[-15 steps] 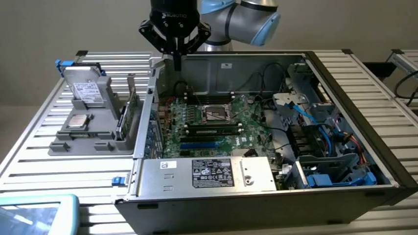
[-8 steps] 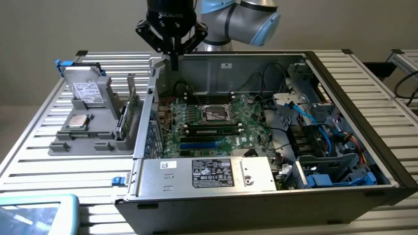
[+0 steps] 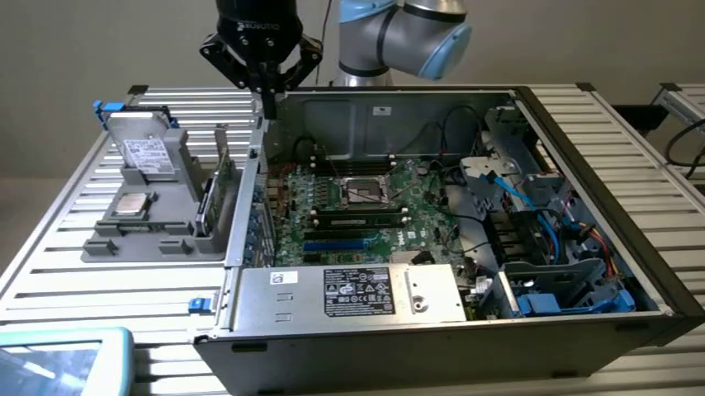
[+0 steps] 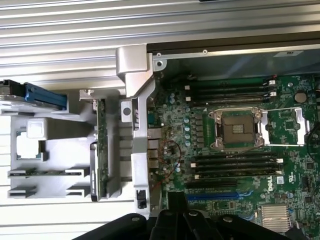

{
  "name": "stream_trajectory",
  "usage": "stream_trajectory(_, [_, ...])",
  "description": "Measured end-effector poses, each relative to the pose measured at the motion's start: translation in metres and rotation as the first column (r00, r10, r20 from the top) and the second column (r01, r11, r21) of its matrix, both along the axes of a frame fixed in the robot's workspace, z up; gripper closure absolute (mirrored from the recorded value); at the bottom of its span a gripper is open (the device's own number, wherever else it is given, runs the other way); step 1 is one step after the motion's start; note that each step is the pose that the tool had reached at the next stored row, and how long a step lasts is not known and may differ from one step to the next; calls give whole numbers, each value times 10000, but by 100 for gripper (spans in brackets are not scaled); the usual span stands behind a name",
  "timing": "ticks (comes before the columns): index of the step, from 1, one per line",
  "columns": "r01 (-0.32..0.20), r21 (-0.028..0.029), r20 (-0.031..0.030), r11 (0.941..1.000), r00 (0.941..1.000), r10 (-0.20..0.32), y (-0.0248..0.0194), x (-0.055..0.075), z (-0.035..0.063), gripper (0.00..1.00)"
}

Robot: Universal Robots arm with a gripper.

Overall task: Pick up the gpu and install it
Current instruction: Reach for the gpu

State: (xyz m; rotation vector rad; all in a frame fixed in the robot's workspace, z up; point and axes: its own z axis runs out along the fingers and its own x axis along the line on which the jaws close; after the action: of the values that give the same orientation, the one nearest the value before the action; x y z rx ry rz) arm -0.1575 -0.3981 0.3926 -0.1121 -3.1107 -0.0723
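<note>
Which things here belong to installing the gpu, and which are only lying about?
Job: black gripper, flat green-backed gpu card standing in the grey plastic holder, open grey metal computer case.
Lying about: grey drive with white sticker, square silver processor chip.

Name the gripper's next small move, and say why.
Probably ease the gripper toward the exterior view's left, over the gpu: it hangs above the case's corner, while the gpu stands on edge in the grey holder beside the case.

Robotics lab; open PC case (image 3: 441, 351); robot arm (image 3: 405, 35).
</note>
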Motion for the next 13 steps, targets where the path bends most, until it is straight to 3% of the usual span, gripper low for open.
stream_trajectory(13, [0, -2, 29, 10000, 10000, 0, 15, -529, -16, 89])
